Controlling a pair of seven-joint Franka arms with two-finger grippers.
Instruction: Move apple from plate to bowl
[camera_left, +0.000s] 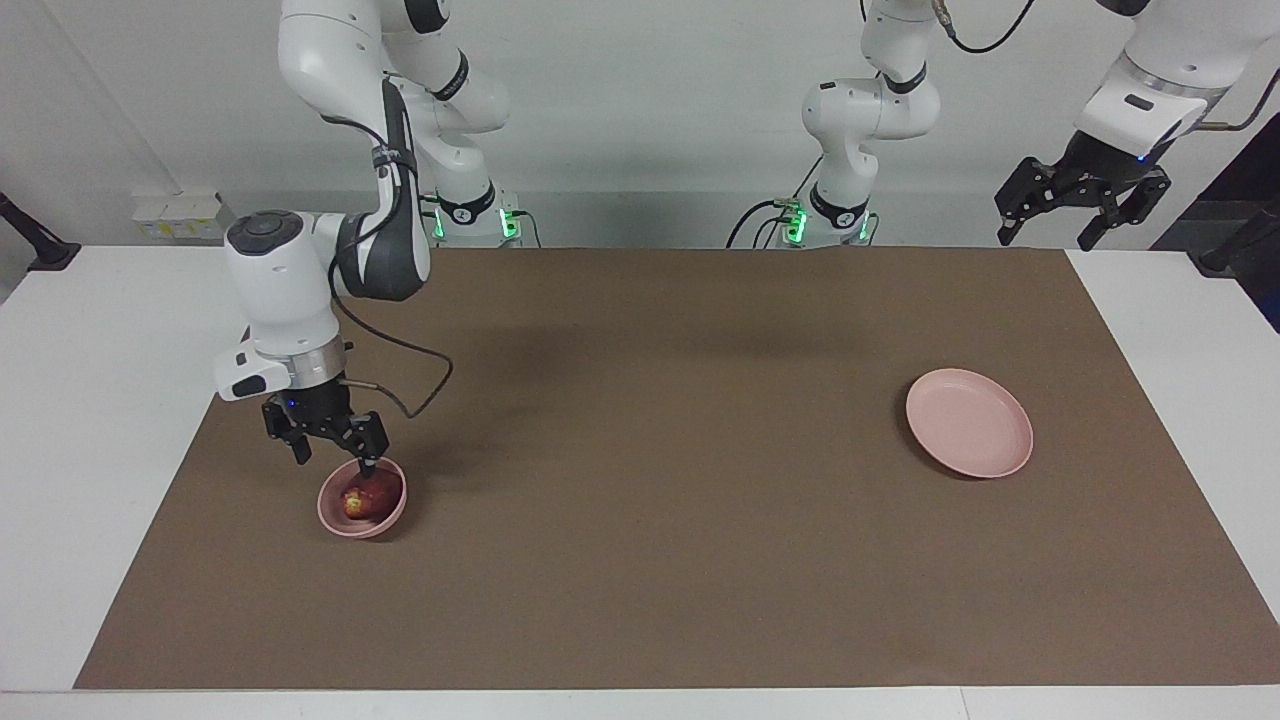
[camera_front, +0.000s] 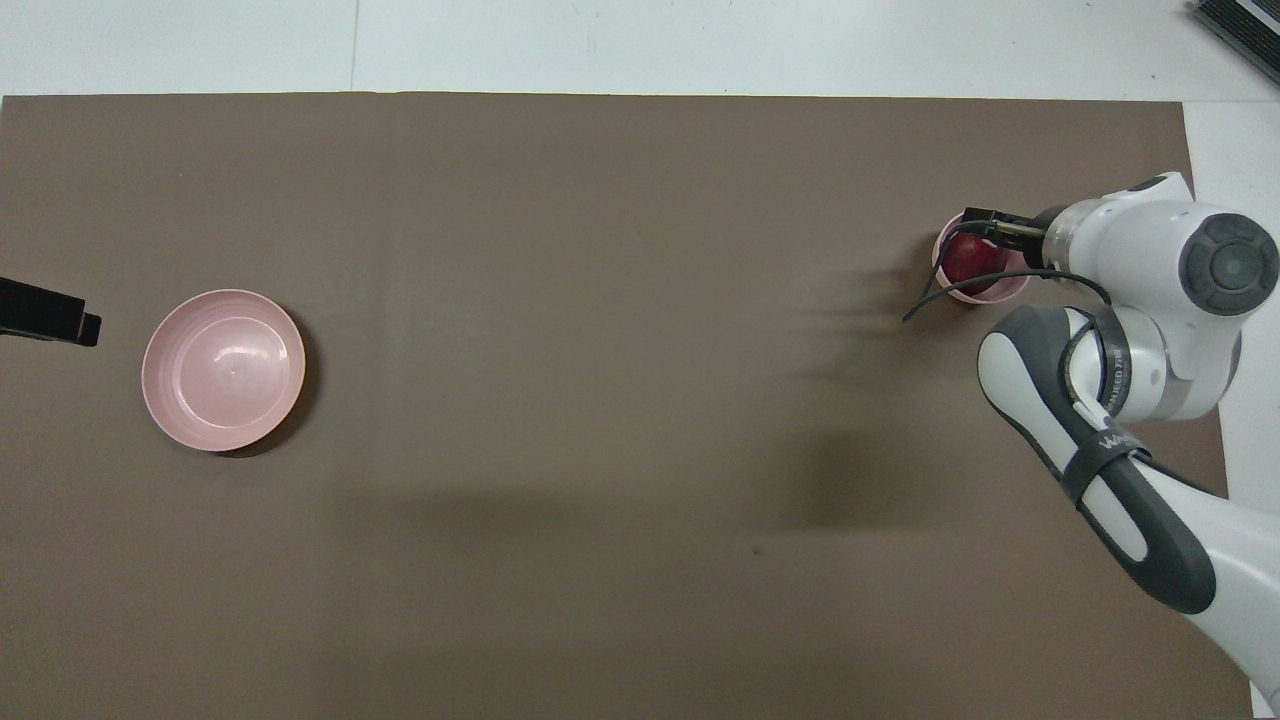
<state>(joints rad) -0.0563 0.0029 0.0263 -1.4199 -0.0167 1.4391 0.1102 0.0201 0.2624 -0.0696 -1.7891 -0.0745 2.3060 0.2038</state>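
The dark red apple (camera_left: 354, 502) (camera_front: 970, 258) lies inside the small pink bowl (camera_left: 378, 524) (camera_front: 986, 296) at the right arm's end of the table. My right gripper (camera_left: 334, 458) hangs open just over the bowl's rim, clear of the apple, with nothing between its fingers. In the overhead view the right arm's wrist covers most of this gripper. The flat pink plate (camera_left: 968, 422) (camera_front: 223, 369) sits bare toward the left arm's end. High over the mat's corner at that end, my left gripper (camera_left: 1045, 238) waits open and holds nothing.
A brown mat (camera_left: 660, 480) covers the table between white side strips. The right arm's black cable (camera_left: 420, 385) loops down beside the bowl. Nothing else stands on the mat.
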